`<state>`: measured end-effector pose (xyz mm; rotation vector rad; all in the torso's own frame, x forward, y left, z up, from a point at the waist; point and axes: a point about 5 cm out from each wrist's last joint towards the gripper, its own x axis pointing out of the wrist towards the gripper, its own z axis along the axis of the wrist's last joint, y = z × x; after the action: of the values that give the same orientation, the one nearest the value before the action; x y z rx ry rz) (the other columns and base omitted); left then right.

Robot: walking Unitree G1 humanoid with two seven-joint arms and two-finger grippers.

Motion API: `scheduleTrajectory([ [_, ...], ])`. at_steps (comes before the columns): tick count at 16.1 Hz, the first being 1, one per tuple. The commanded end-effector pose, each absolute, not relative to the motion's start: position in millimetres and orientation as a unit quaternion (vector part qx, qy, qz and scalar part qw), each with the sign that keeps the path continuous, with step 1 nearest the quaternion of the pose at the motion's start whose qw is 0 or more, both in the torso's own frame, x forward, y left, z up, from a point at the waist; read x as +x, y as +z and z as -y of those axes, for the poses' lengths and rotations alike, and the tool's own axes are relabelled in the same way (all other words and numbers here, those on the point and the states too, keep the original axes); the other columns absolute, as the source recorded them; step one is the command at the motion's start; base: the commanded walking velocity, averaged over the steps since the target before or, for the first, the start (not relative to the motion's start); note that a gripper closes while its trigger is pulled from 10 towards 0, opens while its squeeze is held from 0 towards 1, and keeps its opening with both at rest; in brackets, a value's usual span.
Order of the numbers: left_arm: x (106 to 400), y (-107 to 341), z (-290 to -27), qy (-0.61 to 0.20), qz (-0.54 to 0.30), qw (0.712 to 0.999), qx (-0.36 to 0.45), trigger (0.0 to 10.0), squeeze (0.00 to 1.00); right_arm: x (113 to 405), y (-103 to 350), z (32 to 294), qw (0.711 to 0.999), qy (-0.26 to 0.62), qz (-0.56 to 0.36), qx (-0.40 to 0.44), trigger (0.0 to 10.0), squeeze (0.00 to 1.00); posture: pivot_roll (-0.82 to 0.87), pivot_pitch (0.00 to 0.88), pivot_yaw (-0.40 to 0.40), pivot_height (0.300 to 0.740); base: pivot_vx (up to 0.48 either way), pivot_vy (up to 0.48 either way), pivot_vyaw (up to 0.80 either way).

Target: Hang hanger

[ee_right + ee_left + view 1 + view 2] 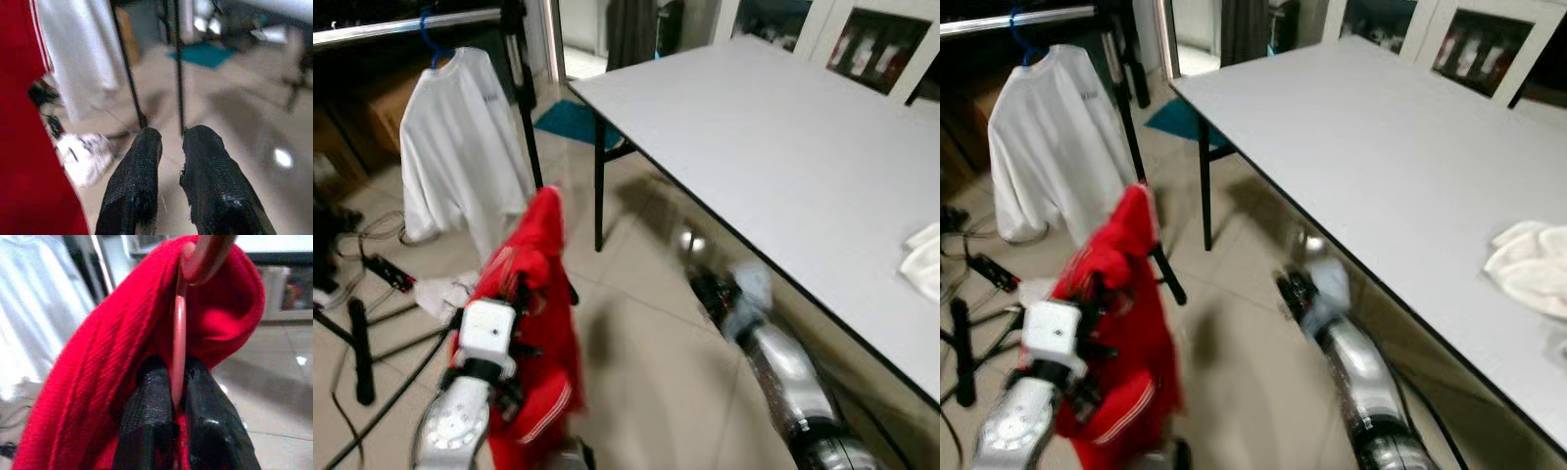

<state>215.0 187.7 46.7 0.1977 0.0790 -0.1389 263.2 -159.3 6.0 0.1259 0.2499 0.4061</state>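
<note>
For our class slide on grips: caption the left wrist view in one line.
Left gripper fingers shut on pink hanger wearing red garment.
</note>
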Motion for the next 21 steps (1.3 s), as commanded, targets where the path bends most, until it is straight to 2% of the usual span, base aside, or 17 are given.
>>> scheduleTrajectory([
  [1, 211, 33, -186, -0.085, -0.060, 0.991, 0.089, 10.0, 0.00, 256, 0, 165, 0.971, 0.194, -0.131, 0.048, 10.0, 0.00, 0.04, 0.045, 0.043, 0.740, 0.000, 0.000, 0.00],
  [3, 200, -6, -186, -0.097, -0.134, 0.982, 0.089, 10.0, 0.00, 227, -27, 187, 0.969, 0.150, -0.194, 0.040, 10.0, 0.00, -0.02, 0.055, 0.069, 0.740, 0.000, 0.000, 0.00],
  [5, 203, -11, -185, -0.091, -0.141, 0.982, 0.088, 10.0, 0.00, 231, -24, 194, 0.970, 0.143, -0.190, 0.049, 10.0, 0.00, -0.02, 0.051, 0.069, 0.740, 0.000, 0.000, 0.00],
  [10, 210, -19, -181, -0.082, -0.131, 0.984, 0.085, 10.0, 0.00, 236, -27, 189, 0.958, 0.178, -0.218, 0.052, 10.0, 0.00, 0.00, 0.056, 0.038, 0.740, 0.000, 0.000, 0.00],
  [16, 211, -28, -172, -0.091, -0.144, 0.982, 0.077, 10.0, 0.00, 238, -26, 190, 0.959, 0.175, -0.215, 0.063, 10.0, 0.00, -0.03, 0.044, 0.061, 0.740, 0.000, 0.000, 0.00],
  [21, 210, -31, -176, -0.087, -0.149, 0.982, 0.081, 10.0, 0.00, 239, -27, 181, 0.955, 0.195, -0.217, 0.063, 10.0, 0.00, -0.01, 0.038, 0.059, 0.740, 0.000, 0.000, 0.80],
])
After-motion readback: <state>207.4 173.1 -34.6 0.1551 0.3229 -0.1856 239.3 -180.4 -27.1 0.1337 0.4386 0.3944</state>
